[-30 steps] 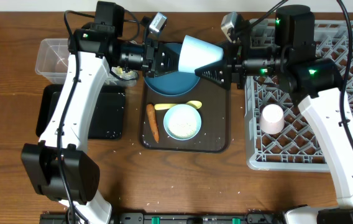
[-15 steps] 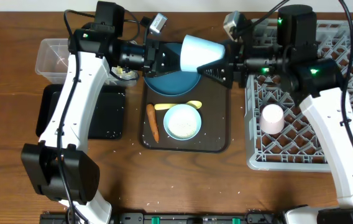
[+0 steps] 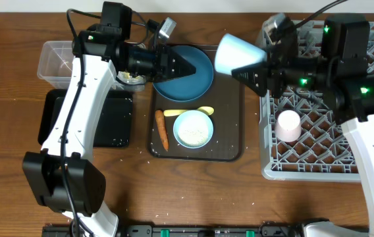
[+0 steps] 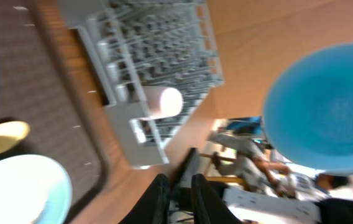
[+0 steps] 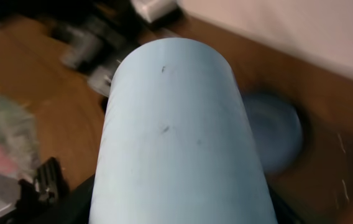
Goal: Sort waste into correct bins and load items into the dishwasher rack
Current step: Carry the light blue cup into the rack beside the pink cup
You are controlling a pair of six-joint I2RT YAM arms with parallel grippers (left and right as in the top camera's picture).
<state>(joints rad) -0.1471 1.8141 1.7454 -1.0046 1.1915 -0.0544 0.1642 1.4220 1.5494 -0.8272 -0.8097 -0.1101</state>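
The light blue cup (image 5: 176,124) fills the middle of the view. It stretches lengthwise away from the claw (image 5: 179,211), with its rounded far end pointing ahead. The claw's dark fingers (image 5: 80,199) show only as slivers at the cup's near end, one on each side, touching its wall. Two faint dark specks mark the cup's upper surface. Everything beyond the cup is smeared. Ahead and to the right of the claw, a dark blue plate (image 5: 276,134) shows as a round blur with brown tabletop (image 5: 58,106) around it. Ahead and to the left are dark shapes (image 5: 96,37) too blurred to identify. A pale wall (image 5: 301,31) crosses the far right.
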